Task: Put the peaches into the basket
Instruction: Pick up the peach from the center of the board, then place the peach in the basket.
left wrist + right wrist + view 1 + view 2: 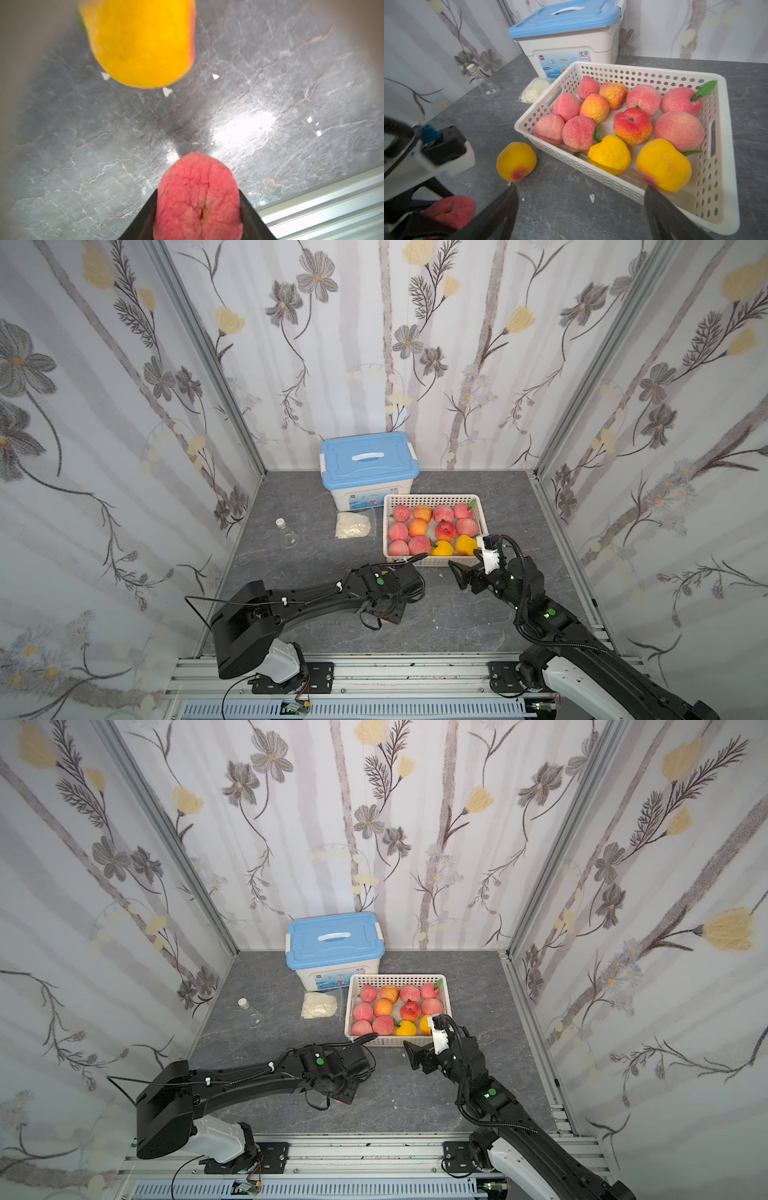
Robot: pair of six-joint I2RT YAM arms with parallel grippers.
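My left gripper (197,190) is shut on a wrinkled pink-red peach (198,197), low over the grey table in front of the basket; the same peach (452,209) shows in the right wrist view. A yellow peach (516,161) with a red blush lies on the table just outside the basket's near left corner, close to the left gripper. The white perforated basket (432,497) holds several peaches (419,526), pink, orange and yellow. My right gripper (459,572) stands open and holds nothing, over the table by the basket's front rim (612,182).
A white storage box with a blue lid (368,460) stands behind the basket. A small whitish bag (353,524) and a glass flask (286,533) lie to its left. White crumbs (591,198) dot the table. An aluminium rail (374,668) runs along the front edge.
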